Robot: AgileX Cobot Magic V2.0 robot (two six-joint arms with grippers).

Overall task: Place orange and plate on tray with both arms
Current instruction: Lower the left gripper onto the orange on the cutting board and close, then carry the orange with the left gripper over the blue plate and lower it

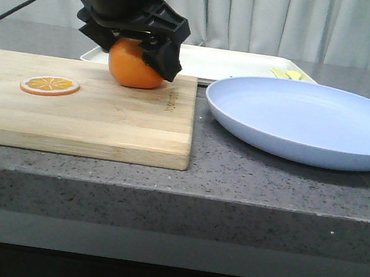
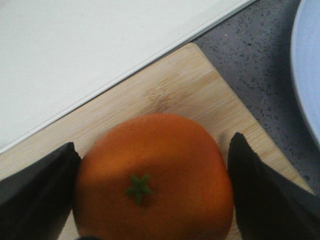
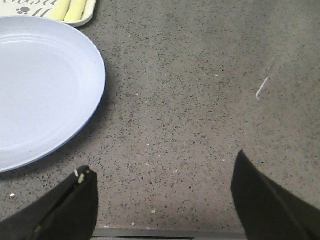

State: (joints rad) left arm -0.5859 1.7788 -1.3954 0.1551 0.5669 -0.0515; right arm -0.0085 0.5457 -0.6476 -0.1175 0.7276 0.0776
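While the orange slice [image 1: 49, 84] lay at the left of the cutting board [image 1: 105, 124], the left pincer [image 1: 140, 42] gripped the dimpled, green-stemmed orange [image 1: 133, 69] at its far right; rightward sat the lavender plate [image 1: 310, 121] before the cream tray [image 1: 229, 62], the right pincer [image 3: 162, 205] spread wide, empty, over the bench [image 3: 200, 100].

In the front view, the orange [image 1: 133, 67] sits on the cutting board [image 1: 106, 118] at left; the plate [image 1: 310, 121] lies right; the tray [image 1: 229, 64] behind both.
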